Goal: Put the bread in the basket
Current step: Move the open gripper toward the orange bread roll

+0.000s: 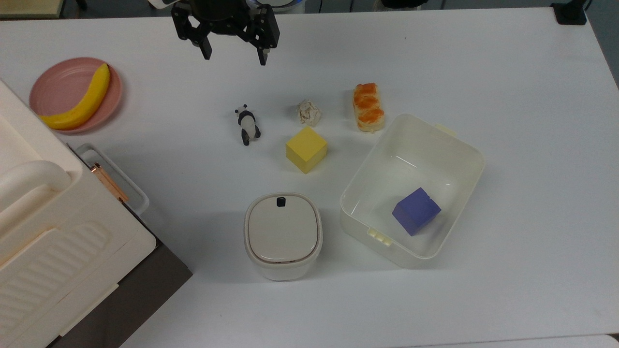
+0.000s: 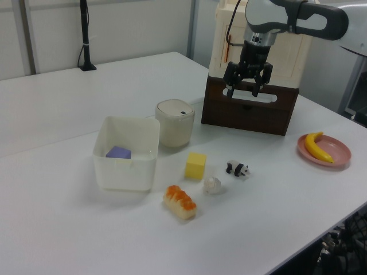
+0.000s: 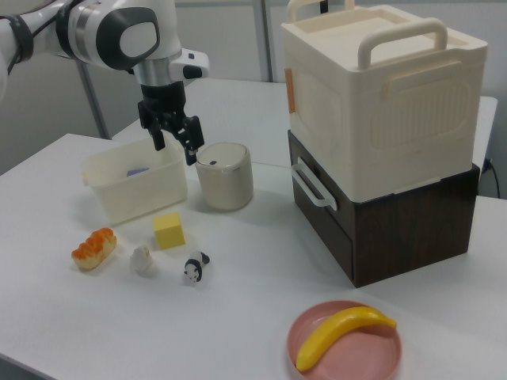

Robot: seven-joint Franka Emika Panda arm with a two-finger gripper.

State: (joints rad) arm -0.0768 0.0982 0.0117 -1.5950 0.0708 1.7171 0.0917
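Table, white, carries everything described here, and places are given relative to the basket.

Largest is a cream box stacked on a dark drawer unit, far from the basket toward the top view's left. The basket itself is a pale open tub holding a purple cube. Just beside it, toward the top view's left, stands a lidded white bin.

A pink plate with a banana sits well apart from the basket, at the top view's far left.

The gripper hangs in the air, fingers spread wide, holding nothing.

A yellow cube lies near the basket's upper-left corner in the top view. The bread lies on the table just beside that same corner, not inside, perhaps touching the rim.

A toy panda and a paper ball lie beyond the cube, farther from the basket.

From the gripper, the bread lies toward the top view's right and lower down. Its long axis runs roughly top to bottom in the top view, so the fingers would probably close best across its short width.
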